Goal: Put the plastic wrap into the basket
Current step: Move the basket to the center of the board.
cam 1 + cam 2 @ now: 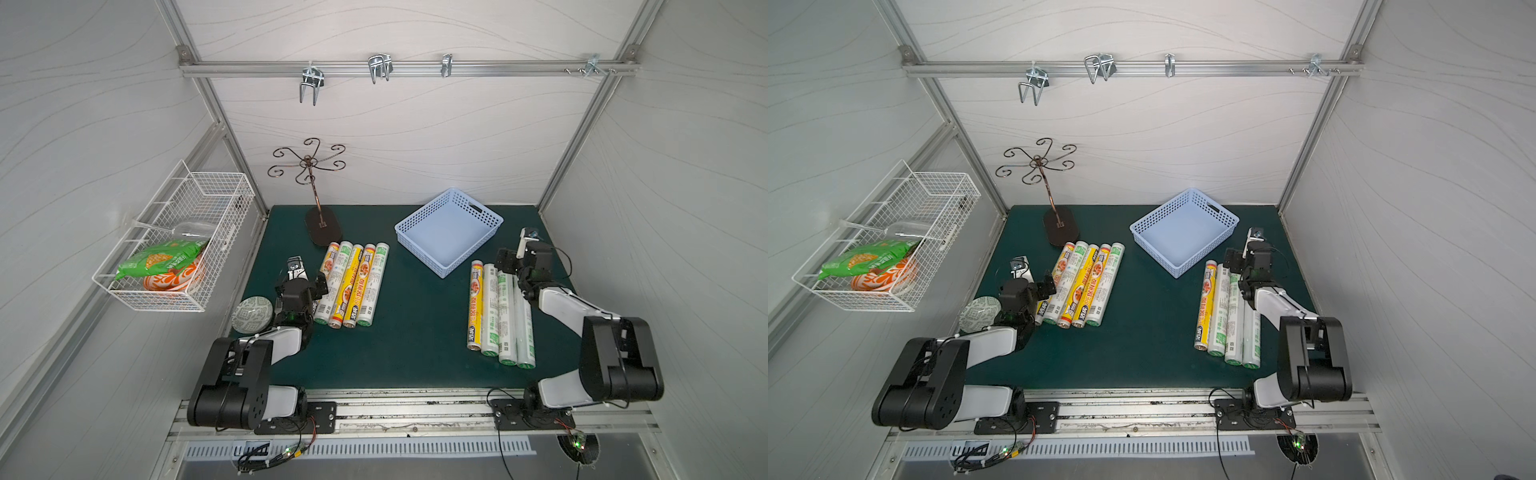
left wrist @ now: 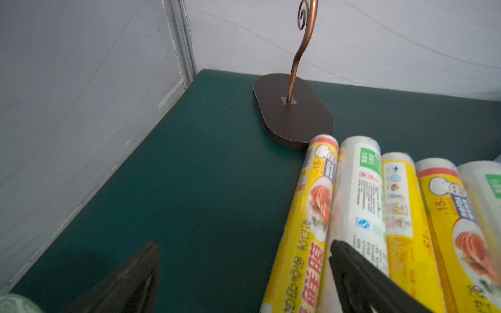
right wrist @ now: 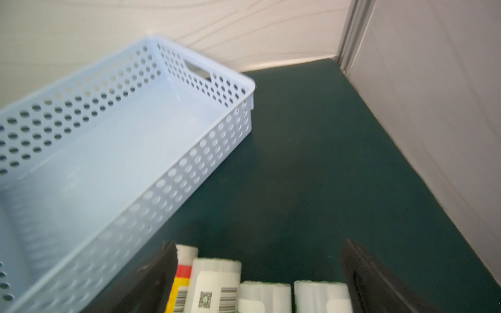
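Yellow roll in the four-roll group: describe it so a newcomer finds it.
On the green mat, find the blue basket. Four rolls lie side by side just in front of it. The yellow roll ends the row; its three neighbours are white.

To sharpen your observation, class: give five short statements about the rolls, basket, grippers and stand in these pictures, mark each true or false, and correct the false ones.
1. The basket is empty. True.
2. The left group has four rolls. False: it has five.
3. The right group has just one yellow roll. True.
4. Both grippers are shut. False: the left gripper and right gripper are open and hold nothing.
5. The stand lies on its side. False: it is upright.
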Available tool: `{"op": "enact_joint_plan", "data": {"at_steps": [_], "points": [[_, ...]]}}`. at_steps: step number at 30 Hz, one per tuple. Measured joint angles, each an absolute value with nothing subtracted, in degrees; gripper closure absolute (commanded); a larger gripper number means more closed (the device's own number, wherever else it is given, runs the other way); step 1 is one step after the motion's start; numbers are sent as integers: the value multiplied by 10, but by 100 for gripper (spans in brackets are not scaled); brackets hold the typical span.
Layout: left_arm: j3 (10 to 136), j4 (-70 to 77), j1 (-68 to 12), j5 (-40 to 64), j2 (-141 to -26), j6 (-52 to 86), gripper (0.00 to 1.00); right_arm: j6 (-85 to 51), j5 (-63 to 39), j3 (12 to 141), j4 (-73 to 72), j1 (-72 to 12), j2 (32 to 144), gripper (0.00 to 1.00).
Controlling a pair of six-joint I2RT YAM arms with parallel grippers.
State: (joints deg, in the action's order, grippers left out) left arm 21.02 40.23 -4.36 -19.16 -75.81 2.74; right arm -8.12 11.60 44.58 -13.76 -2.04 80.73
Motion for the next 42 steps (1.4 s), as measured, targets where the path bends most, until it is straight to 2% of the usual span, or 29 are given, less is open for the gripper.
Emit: {"op": "enact_joint_plan", "data": {"at_steps": [3,7,14,19,27,31,36,42], "points": [[248,352,-77,-216,-736,27,0,-137,114,519,-33,-17,782,1],[284,268,-116,-220,-683,35,0,-197,53,616,86,-15,778,1],[411,73,-144,-189,-621,142,0,-289,-96,656,187,-43,770,1],[519,-72,-143,-127,-615,212,0,-318,-153,703,238,-94,826,1],[608,-249,-134,8,-612,216,0,-330,-175,781,310,-121,955,8],[630,-316,-90,83,-622,216,1,-322,-171,831,342,-121,1013,9],[631,-365,-63,136,-645,212,1,-308,-163,890,370,-119,1061,17],[631,-376,-64,172,-647,212,2,-296,-144,957,396,-111,1115,19]]}}
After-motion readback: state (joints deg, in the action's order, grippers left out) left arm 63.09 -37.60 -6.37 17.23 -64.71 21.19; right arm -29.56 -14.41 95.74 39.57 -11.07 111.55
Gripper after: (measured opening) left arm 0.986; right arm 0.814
